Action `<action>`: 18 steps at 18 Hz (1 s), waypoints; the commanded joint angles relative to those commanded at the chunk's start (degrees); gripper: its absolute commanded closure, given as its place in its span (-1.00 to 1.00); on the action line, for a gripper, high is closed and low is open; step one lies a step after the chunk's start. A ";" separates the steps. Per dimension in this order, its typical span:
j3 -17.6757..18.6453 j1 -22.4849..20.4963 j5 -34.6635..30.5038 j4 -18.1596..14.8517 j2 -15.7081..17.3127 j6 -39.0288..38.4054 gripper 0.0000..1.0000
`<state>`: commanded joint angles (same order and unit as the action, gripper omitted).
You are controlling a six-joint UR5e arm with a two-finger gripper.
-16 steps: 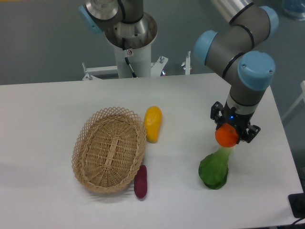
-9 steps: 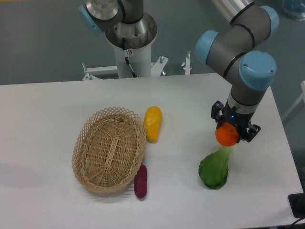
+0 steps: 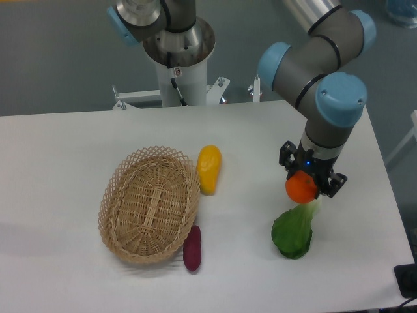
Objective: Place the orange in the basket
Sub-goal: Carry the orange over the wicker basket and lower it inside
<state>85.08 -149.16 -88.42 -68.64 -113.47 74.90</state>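
Note:
The orange (image 3: 300, 189) is round, glossy and bright orange. My gripper (image 3: 303, 184) is shut on it and holds it above the table, over the stalk end of a green leafy vegetable (image 3: 293, 231). The tan woven wicker basket (image 3: 149, 203) sits on the table well to the left of the gripper. Nothing lies inside the basket. The tips of the fingers are hidden behind the orange.
An elongated yellow fruit (image 3: 209, 169) lies just right of the basket's far rim. A dark purple vegetable (image 3: 192, 248) lies at the basket's near right edge. The robot base column (image 3: 177, 65) stands at the back. The table's right edge is close to the arm.
The gripper has moved a little to the left with the orange held in it. The basket and the other produce have not moved.

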 joint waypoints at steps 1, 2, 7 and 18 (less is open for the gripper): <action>0.00 1.14 -0.09 0.00 0.09 -1.58 0.18; 0.18 2.28 -0.09 0.00 0.09 -2.99 0.18; 1.58 7.73 0.00 0.35 0.26 -8.01 0.18; 8.08 20.83 -0.44 2.80 2.63 -15.04 0.18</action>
<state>93.16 -128.33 -88.86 -65.84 -110.83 59.86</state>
